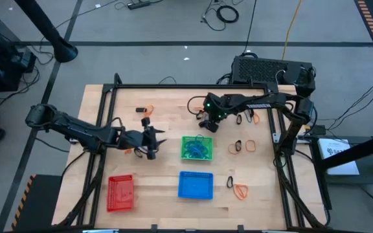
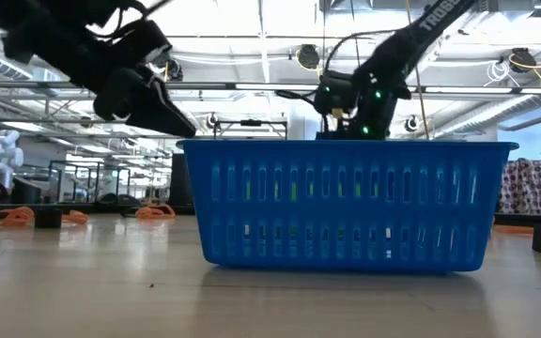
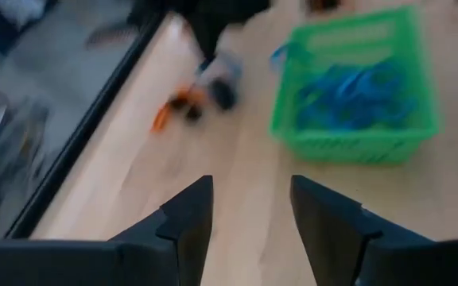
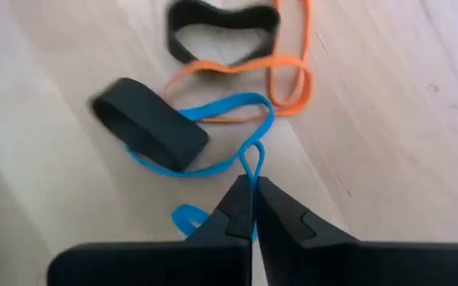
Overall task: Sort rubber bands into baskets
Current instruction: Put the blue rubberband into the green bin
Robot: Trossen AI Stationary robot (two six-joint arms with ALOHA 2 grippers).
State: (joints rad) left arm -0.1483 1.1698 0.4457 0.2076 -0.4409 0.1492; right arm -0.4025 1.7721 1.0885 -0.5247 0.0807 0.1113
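The right gripper (image 4: 252, 208) is pinching a blue rubber band (image 4: 213, 135) at the far side of the table, fingers clenched on a fold of it, presumably so it peels clear of the black band (image 4: 151, 123) and orange band (image 4: 281, 75) lying tangled with it. The green basket (image 1: 197, 148), already holding blue bands, is sitting just nearer, with bare wood between. The left gripper (image 3: 249, 208) is hovering left of that basket, fingers released, holding nothing.
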